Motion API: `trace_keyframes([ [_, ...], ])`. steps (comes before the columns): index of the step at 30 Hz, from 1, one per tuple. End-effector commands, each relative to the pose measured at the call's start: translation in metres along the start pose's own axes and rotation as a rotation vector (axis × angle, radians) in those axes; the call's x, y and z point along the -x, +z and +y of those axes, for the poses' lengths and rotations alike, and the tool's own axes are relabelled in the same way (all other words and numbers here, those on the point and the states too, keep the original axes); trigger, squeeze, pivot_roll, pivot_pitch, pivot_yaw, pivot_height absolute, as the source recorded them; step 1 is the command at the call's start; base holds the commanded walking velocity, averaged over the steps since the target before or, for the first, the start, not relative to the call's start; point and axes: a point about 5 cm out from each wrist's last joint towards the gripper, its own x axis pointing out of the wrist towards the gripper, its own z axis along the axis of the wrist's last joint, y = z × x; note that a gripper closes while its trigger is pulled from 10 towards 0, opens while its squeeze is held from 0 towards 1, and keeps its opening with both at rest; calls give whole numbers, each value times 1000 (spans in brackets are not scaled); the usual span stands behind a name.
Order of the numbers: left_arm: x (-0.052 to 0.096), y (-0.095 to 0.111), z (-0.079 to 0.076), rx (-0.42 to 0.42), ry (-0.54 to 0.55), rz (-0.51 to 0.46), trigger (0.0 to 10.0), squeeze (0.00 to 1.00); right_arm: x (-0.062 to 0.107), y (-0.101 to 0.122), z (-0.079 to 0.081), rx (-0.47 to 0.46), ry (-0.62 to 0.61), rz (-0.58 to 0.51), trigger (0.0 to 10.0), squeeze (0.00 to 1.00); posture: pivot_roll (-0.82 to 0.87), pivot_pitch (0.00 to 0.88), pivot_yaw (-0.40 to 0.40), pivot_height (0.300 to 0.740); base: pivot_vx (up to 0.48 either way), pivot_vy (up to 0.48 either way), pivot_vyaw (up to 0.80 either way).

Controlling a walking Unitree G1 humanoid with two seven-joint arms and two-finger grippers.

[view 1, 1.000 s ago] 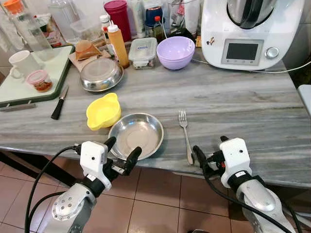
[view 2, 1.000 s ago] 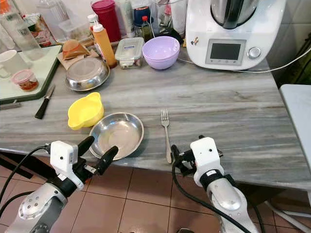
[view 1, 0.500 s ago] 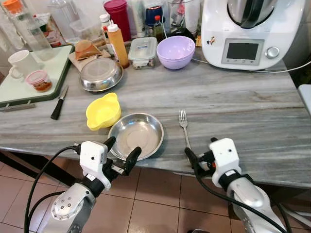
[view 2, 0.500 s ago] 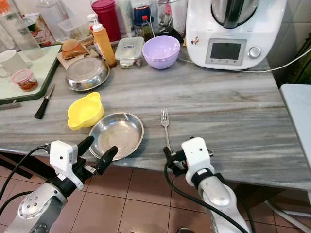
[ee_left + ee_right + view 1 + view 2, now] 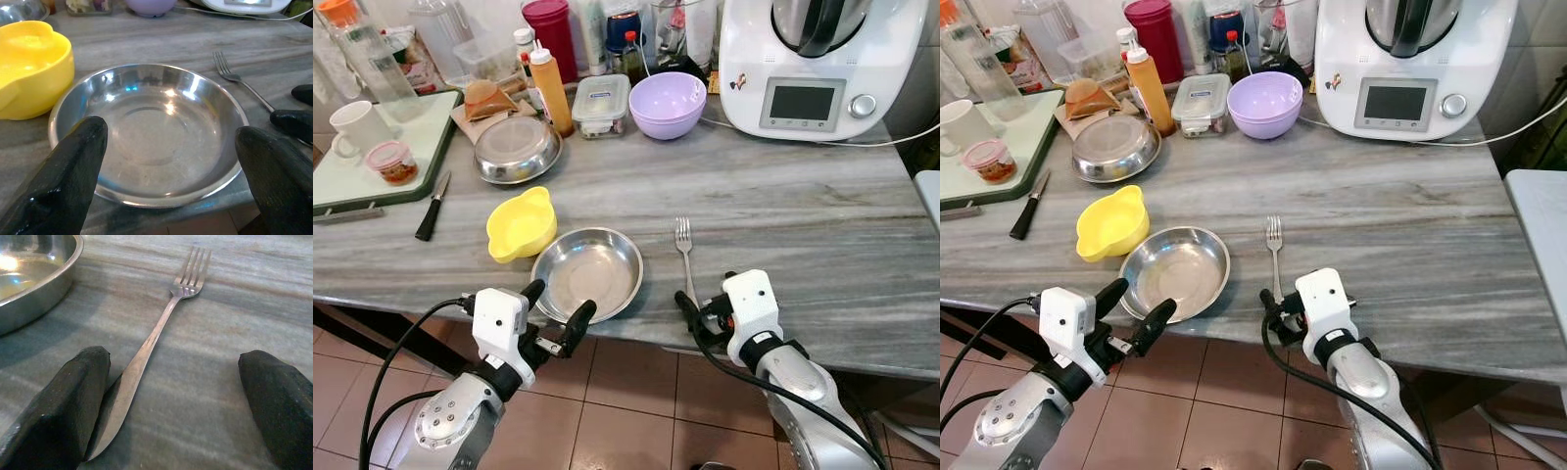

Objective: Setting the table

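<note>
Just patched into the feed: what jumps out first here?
The right gripper, open, sits at the counter's near edge with its fingers either side of the fork handle. Left of the fork lies a steel plate, with the open left gripper poised at its near rim and a yellow bowl touching its far-left side. At the back stands a white kitchen machine.

Counter (image 5: 822,215) layout, near edge
Plate (image 5: 588,272) is set left of fork (image 5: 685,257); bowl (image 5: 521,223) is placed left-behind the plate (touching it); knife (image 5: 433,208) is found further left.
</note>
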Motion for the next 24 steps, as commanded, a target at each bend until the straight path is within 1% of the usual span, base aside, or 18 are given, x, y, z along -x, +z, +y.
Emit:
trace_keyframes([
  [1,5,3,3,-19,18,2,10000,0,-5,-5,8,-16,25,18,10000,0,-78,148,123,740,0,0,0],
  [8,4,3,5,-22,21,2,10000,0,-14,-1,11,-29,41,2,10000,0,-72,142,122,740,0,0,0],
  [14,5,3,7,-25,26,0,10000,0,-12,3,9,-36,43,-22,10000,0,-74,139,124,740,0,0,0],
  [17,5,4,7,-26,28,-2,10000,0,-8,11,4,-33,22,-83,10000,0,-79,140,129,740,0,0,0],
  [19,3,4,7,-25,26,-4,10000,0,-4,23,-3,6,-22,-151,10000,0,-84,140,128,740,0,0,0],
  [23,3,4,6,-24,22,-5,10000,0,1,29,-16,34,-96,-177,10000,0,-92,143,129,740,0,0,0],
  [24,2,4,6,-24,22,-5,10000,0,2,29,-17,35,-98,-178,10000,0,-92,143,129,740,0,0,0],
])
